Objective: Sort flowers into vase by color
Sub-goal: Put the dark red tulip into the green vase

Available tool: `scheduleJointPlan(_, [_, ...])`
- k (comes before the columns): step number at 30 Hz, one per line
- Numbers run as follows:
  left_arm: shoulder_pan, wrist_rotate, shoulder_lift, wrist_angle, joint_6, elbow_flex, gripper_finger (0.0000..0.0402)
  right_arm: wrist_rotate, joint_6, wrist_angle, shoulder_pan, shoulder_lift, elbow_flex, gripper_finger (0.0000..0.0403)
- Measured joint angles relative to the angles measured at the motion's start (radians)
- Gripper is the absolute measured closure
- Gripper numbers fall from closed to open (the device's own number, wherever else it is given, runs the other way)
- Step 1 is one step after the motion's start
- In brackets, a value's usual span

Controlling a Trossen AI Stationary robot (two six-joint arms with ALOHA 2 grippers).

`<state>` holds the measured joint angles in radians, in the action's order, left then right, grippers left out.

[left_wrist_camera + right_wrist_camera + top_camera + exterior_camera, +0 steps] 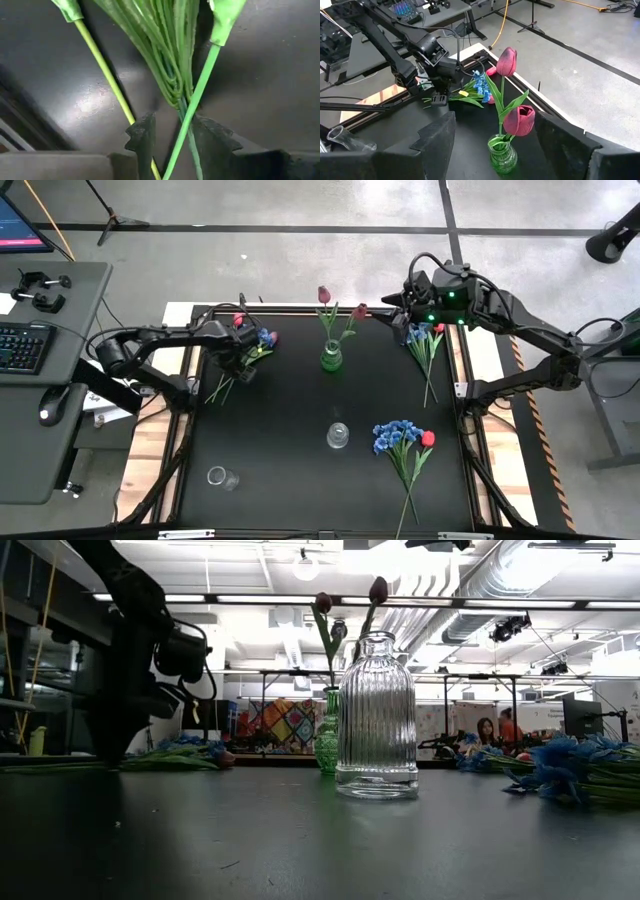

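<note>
L gripper [172, 137] jaws straddle green stems [192, 107], clamp unclear | blooms cut off | R gripper [495, 145] jaws apart, empty

My high camera looks straight down on the table [300, 480], my low one level across it, my left wrist camera hugs stems [190, 100], and my right wrist, high and low cameras share the green vase [502, 156].

Bright overhead light; glare on dark table [95, 100].
</note>
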<state>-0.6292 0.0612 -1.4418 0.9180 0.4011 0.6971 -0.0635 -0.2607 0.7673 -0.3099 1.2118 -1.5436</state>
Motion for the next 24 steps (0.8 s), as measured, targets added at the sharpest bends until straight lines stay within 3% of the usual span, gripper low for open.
scheduleJointPlan(9, [-0.014, -0.055, 0.000, 0.001, -0.045, 0.000, 0.0395, -0.004, 0.000, 0.000, 0.000, 0.000, 0.000, 0.0142])
scheduleJointPlan(14, [-0.014, -0.088, 0.000, 0.026, -0.046, 0.022, 0.0394, -0.003, 0.000, 0.000, 0.000, 0.000, 0.000, 0.0142])
scheduleJointPlan(24, [-0.014, -0.105, 0.035, 0.172, -0.124, 0.212, 0.0401, -0.003, 0.000, 0.011, 0.000, 0.000, 0.000, 0.0142])
